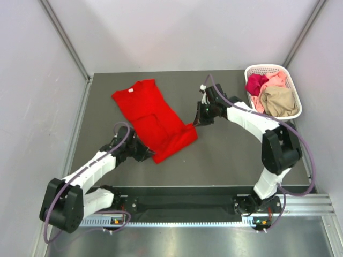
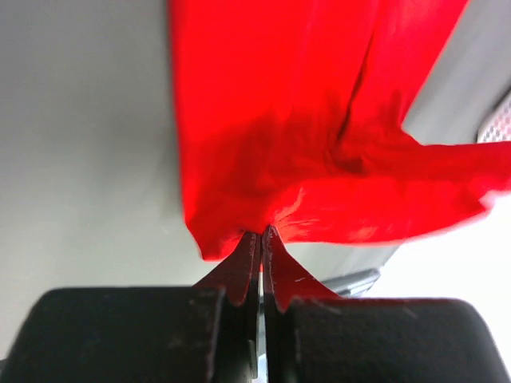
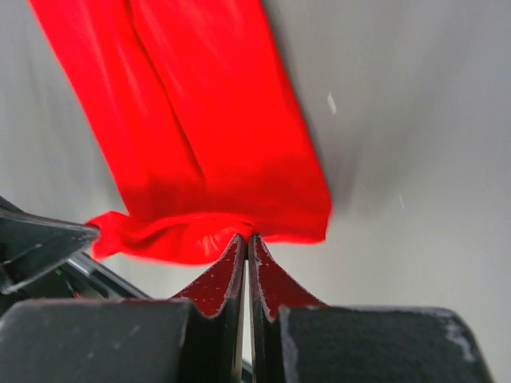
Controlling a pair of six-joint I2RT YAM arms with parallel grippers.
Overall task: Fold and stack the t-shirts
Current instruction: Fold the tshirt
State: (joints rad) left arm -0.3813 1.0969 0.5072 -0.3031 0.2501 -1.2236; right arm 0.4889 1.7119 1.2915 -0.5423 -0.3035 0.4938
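The left gripper (image 1: 151, 155) is clamped on one hem corner of the red t-shirt (image 1: 147, 112), which lies spread on the grey table (image 1: 230, 152) with its collar pointing away. The right gripper (image 1: 195, 124) pinches the opposite hem corner, probably so both can lift the bottom edge together and fold it toward the collar. Far right, the white basket (image 1: 266, 66) holds a magenta t-shirt (image 1: 256, 83), a pale pink t-shirt (image 1: 276, 79) and a tan t-shirt (image 1: 280, 101), not yet folded.

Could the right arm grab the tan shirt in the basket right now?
Probably not yet: the right gripper is shut on the red t-shirt. The tan shirt lies uncovered on top in the basket, close by.
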